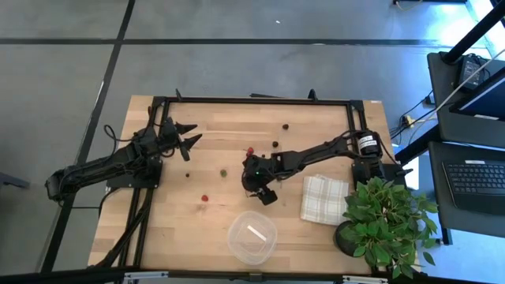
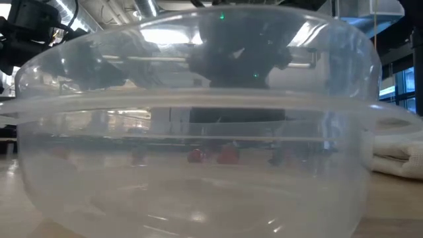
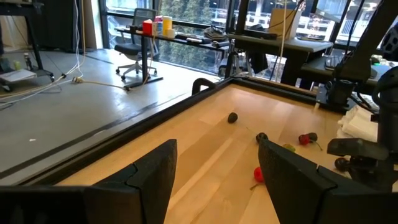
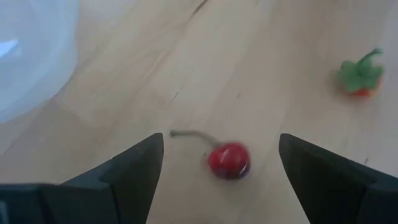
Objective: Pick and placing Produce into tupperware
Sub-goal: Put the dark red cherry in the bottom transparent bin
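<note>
Cherry (image 4: 229,160) between right wrist's open jaws only.

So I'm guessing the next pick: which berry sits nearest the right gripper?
The red cherry with a stem, lying between the open right gripper's fingers; the green-topped piece lies farther off.

Grey floor (image 1: 237,71) with dark seams spreads around the wooden table (image 1: 229,126), a laptop desk (image 1: 473,177) sits just beside it, and beyond it an office chair (image 3: 138,50) faces bright windows (image 3: 193,28).
</note>
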Controlling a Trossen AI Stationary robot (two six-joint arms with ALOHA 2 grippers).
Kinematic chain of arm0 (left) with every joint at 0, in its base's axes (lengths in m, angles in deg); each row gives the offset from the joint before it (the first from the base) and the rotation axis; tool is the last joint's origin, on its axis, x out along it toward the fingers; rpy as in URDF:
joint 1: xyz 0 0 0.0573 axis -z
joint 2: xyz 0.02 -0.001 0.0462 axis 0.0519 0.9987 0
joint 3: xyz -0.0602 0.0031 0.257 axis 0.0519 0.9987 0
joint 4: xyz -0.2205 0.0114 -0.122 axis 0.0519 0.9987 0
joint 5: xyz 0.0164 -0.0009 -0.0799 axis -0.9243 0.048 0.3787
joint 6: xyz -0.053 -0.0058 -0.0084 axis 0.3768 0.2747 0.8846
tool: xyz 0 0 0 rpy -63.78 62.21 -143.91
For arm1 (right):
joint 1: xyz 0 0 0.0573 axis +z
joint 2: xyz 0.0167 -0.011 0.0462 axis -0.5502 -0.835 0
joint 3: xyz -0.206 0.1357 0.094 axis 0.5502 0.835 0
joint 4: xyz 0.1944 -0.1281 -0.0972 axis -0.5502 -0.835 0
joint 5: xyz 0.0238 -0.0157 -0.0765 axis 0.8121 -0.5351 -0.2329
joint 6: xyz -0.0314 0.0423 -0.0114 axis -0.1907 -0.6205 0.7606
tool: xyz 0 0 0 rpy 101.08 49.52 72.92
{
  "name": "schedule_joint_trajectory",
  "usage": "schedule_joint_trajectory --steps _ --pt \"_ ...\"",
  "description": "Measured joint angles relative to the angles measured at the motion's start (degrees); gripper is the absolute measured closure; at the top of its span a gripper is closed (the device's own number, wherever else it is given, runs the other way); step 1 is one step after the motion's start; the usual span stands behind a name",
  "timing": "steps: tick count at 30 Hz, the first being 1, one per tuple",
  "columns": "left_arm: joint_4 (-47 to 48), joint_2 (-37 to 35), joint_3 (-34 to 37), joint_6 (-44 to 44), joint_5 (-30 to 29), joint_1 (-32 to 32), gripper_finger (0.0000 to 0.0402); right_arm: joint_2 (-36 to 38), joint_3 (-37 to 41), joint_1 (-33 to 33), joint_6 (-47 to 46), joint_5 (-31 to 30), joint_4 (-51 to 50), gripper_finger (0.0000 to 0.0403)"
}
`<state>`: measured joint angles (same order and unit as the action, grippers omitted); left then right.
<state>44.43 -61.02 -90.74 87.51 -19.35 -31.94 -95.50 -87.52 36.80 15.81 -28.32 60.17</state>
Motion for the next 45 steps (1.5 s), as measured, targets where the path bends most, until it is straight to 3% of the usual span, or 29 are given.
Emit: schedule_joint_trajectory --steps 13,37,45 --pt "-0.03 0.01 0.01 0.01 0.0 0.01 0.0182 -3.32 -0.01 -0.24 -0.46 0.54 1.53 0.0095" --pt "-0.01 0.01 0.02 0.09 0.0 0.0 0.0182 -3.43 -0.01 -0.2 -1.55 0.13 0.97 0.0279" --pt "0.0 0.0 0.04 0.11 0.0 0.0 0.0182 -3.43 -0.01 -0.24 -1.68 -0.29 0.97 0.0307"
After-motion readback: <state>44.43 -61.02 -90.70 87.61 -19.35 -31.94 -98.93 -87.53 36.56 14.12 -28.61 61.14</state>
